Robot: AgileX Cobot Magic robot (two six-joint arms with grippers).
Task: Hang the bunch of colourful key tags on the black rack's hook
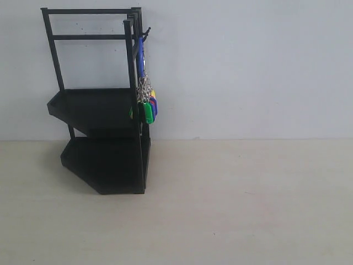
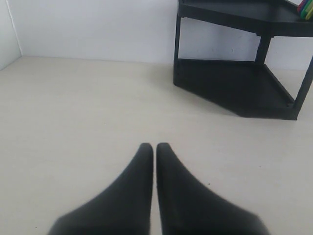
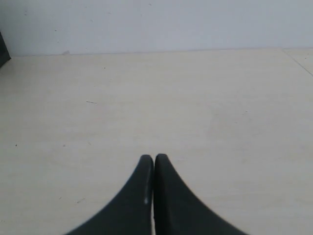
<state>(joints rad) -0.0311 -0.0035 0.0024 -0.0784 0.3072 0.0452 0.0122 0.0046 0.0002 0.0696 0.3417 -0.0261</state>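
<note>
The black rack [image 1: 99, 110] stands at the back left of the table against the wall. The colourful key tag bunch [image 1: 147, 102] hangs by its blue ring from the hook [image 1: 145, 32] on the rack's upper right post. Neither arm shows in the exterior view. My left gripper [image 2: 154, 146] is shut and empty over bare table, well short of the rack [image 2: 234, 83]; a sliver of the tags [image 2: 307, 10] shows at the frame's corner. My right gripper [image 3: 154, 157] is shut and empty over bare table, far from the rack.
The pale wooden table [image 1: 248, 199] runs up to a white wall [image 1: 248, 66] behind. A dark edge of the rack [image 3: 3, 51] shows at the side of the right wrist view.
</note>
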